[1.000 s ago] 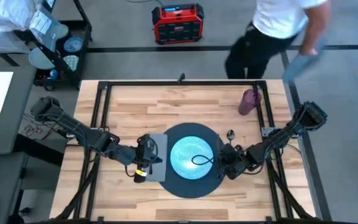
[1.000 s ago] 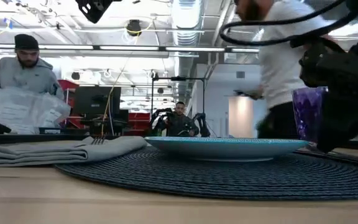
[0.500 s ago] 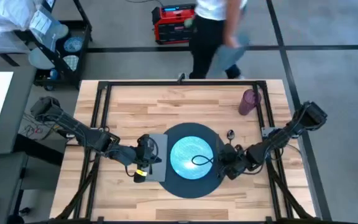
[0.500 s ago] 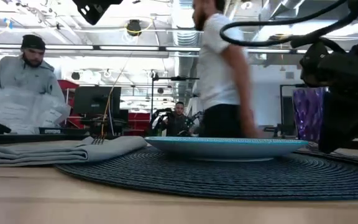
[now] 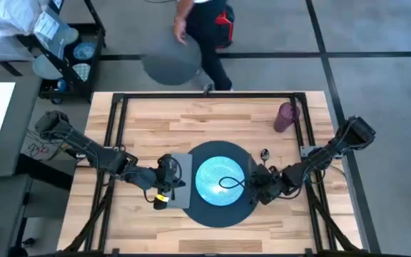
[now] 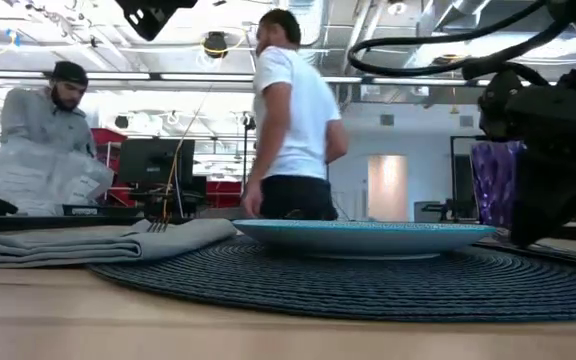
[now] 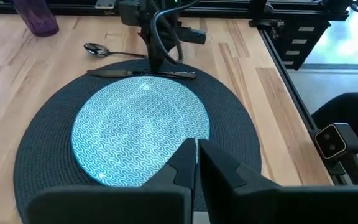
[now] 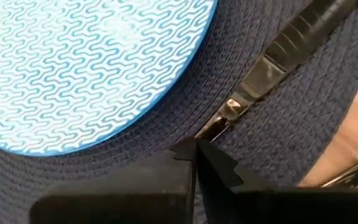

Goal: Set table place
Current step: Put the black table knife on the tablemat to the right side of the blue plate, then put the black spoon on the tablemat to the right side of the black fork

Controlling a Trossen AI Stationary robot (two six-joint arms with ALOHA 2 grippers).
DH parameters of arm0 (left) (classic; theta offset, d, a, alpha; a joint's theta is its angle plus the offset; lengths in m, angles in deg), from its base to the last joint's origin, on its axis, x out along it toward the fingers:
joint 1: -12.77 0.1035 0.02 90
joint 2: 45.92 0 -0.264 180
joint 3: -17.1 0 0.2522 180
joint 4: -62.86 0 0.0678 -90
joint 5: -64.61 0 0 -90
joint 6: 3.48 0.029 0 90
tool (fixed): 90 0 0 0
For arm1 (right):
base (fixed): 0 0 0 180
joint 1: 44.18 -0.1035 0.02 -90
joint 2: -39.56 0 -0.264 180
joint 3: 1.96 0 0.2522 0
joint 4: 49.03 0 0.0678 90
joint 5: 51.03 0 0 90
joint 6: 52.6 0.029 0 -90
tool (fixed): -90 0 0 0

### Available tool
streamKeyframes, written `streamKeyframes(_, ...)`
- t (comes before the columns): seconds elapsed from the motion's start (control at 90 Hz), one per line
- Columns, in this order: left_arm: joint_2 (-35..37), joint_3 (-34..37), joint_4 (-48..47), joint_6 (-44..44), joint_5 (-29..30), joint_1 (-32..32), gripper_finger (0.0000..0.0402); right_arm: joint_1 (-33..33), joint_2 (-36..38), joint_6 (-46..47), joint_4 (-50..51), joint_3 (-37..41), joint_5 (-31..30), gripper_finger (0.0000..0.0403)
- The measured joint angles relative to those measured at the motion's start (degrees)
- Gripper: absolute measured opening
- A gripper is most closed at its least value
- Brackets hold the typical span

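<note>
**Knife down on the mat, right gripper closed at its middle**

Light plank table (image 5: 212,114). In the workshop behind it, a person (image 6: 290,130) has crossed from one side to the other over the last second. Nothing on the table has shifted in that time, and both arms have stayed where they were.

- Right gripper (image 8: 194,152): fingers pressed together, low over the mat (image 5: 212,214). The tips meet the knife (image 8: 278,46) partway along. I cannot tell whether they pinch it or only touch it.
- Knife: lies flat on the mat and runs past the tips, beside the plate (image 5: 209,178) rim but clear of it. Dull metal with one bright glint near the tips.
- Just past the gripper, off the mat: the spoon (image 5: 265,153) on bare wood. Farther out the same way, the purple cup (image 5: 287,116) stands upright.
- Plate: teal with a wave pattern, roughly centred on the dark woven mat.
- Across the plate from the right gripper: the left gripper (image 7: 196,155), fingers also closed and holding nothing, over the grey napkin (image 5: 182,160). The low view shows fork (image 6: 158,227) tines on the napkin's fold.

Judgement: with everything still, the knife looks placed or in its last nudge. The spoon off the mat looks like the one piece left to tidy.
</note>
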Motion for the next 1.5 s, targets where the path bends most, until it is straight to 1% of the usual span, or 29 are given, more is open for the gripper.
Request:
streamKeyframes(0.044, 0.00, 0.00, -0.13, -0.04, 0.00, -0.01, 0.0000, -0.59, 0.56, 2.49, 2.88, 0.00, -1.81, 0.0000)
streamKeyframes(0.144, 0.00, 0.00, -0.32, -0.10, -0.02, -0.02, 0.0000, -2.45, 3.31, 9.63, 10.70, 0.02, -7.91, 0.0000)
streamKeyframes(0.2, 0.00, 0.00, -0.34, -0.10, 0.00, -0.02, 0.0000, -3.13, 5.19, 12.02, 13.32, 0.02, -9.34, 0.0003)
streamKeyframes(0.344, 0.00, 0.00, -0.34, -0.10, 0.00, -0.02, 0.0000, -2.58, 8.10, 12.25, 15.22, 0.01, -8.32, 0.0030)
streamKeyframes(0.456, 0.00, 0.00, -0.36, -0.10, 0.00, 0.00, 0.0000, -1.37, 7.87, 12.52, 16.96, 0.00, -7.98, 0.0065)
streamKeyframes(0.578, 0.00, 0.00, -0.36, -0.10, 0.00, -0.02, 0.0000, 0.89, 6.52, 15.69, 21.22, 0.00, -7.17, 0.0095)
streamKeyframes(0.7, 0.00, 0.00, -0.38, -0.25, 0.00, 0.00, 0.0000, 3.83, 4.58, 15.39, 21.98, 0.02, -4.13, 0.0108)
streamKeyframes(0.789, 0.00, 0.00, -0.38, -0.32, -0.02, -0.02, 0.0000, 5.69, 3.48, 14.87, 21.91, 0.02, -3.45, 0.0108)
streamKeyframes(1.044, 0.00, 0.00, -0.51, -0.75, 0.00, -0.02, 0.0000, 8.73, 1.82, 12.81, 21.65, 0.02, -0.99, 0.0108)
streamKeyframes(1.178, 0.00, 0.00, -0.56, -0.77, -0.02, -0.01, 0.0000, 10.03, 1.78, 12.63, 21.10, 0.92, -0.05, 0.0097)
streamKeyframes(1.311, 0.00, 0.00, -0.68, -1.03, -0.01, -0.02, 0.0000, 10.49, 2.05, 12.51, 18.02, 2.80, 0.14, 0.0067)
streamKeyframes(1.444, 0.00, 0.00, -0.76, -1.01, 0.00, 0.00, 0.0000, 10.51, 2.17, 12.49, 14.84, 4.48, -0.56, 0.0015)
streamKeyframes(1.5, 0.00, 0.00, -0.76, -1.01, -0.02, 0.00, 0.0000, 10.22, 2.15, 12.37, 14.59, 4.48, -0.56, 0.0007)
